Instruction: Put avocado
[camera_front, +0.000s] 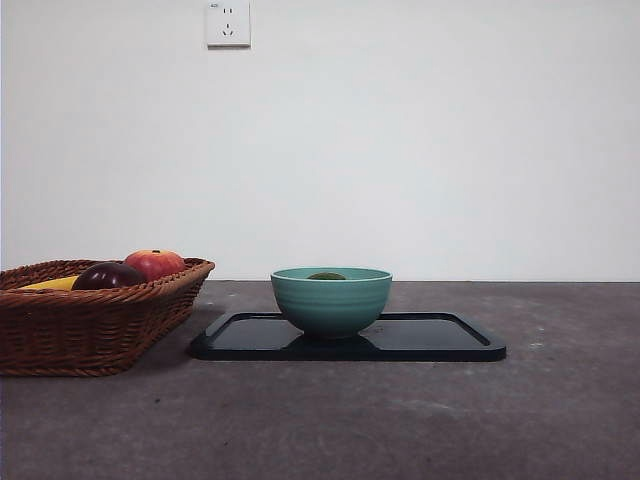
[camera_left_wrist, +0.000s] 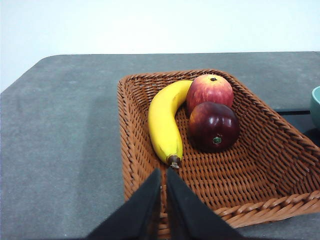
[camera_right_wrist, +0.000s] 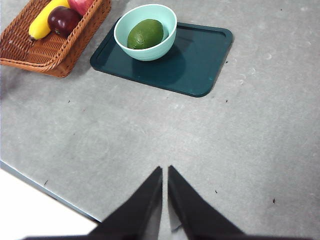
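Note:
The avocado (camera_right_wrist: 145, 33) lies inside a teal bowl (camera_right_wrist: 166, 21) that stands on a dark tray (camera_right_wrist: 200, 60). In the front view only the avocado's top (camera_front: 326, 276) peeks over the bowl's rim (camera_front: 331, 300). My right gripper (camera_right_wrist: 165, 170) is shut and empty, hovering high over bare table well away from the tray. My left gripper (camera_left_wrist: 163, 172) is shut too, with nothing in it, just above the near wall of the wicker basket (camera_left_wrist: 280, 150). Neither arm shows in the front view.
The wicker basket (camera_front: 90, 320) at the left holds a banana (camera_left_wrist: 164, 120), a red apple (camera_left_wrist: 210, 90) and a dark maroon fruit (camera_left_wrist: 214, 126). The tray (camera_front: 440, 340) sits mid-table beside it. A wall socket (camera_front: 228, 22) is on the back wall.

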